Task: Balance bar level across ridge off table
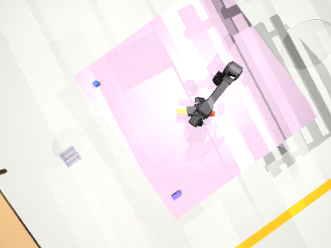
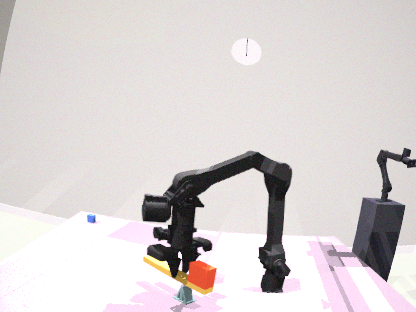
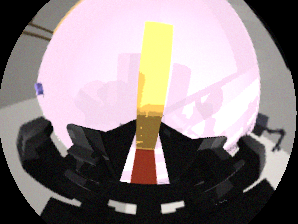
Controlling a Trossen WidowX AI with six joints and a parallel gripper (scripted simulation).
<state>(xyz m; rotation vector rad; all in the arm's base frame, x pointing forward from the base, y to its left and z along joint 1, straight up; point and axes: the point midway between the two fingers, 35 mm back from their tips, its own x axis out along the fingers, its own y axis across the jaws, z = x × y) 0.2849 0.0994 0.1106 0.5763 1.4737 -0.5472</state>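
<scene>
A long yellow bar [image 1: 181,111] [image 2: 159,267] [image 3: 157,60] carries a red block [image 1: 212,114] [image 2: 202,275] [image 3: 144,166] at one end. My gripper [image 2: 180,273] [image 3: 148,123] is shut on the bar between its free yellow end and the red block. The small teal ridge [image 2: 185,294] stands on the table under the bar, just below the part between the fingers and the red block. In the exterior view the bar's underside is very close to the ridge top; whether they touch I cannot tell. The ridge is hidden under the arm in the top view and hidden in the wrist view.
A blue cube [image 1: 95,83] [image 2: 91,218] lies near a far corner of the pink table [image 1: 155,175]. A purple block [image 1: 176,195] [image 3: 39,89] lies near another corner. A second dark arm stands on a dark pedestal [image 2: 378,235] beyond the table.
</scene>
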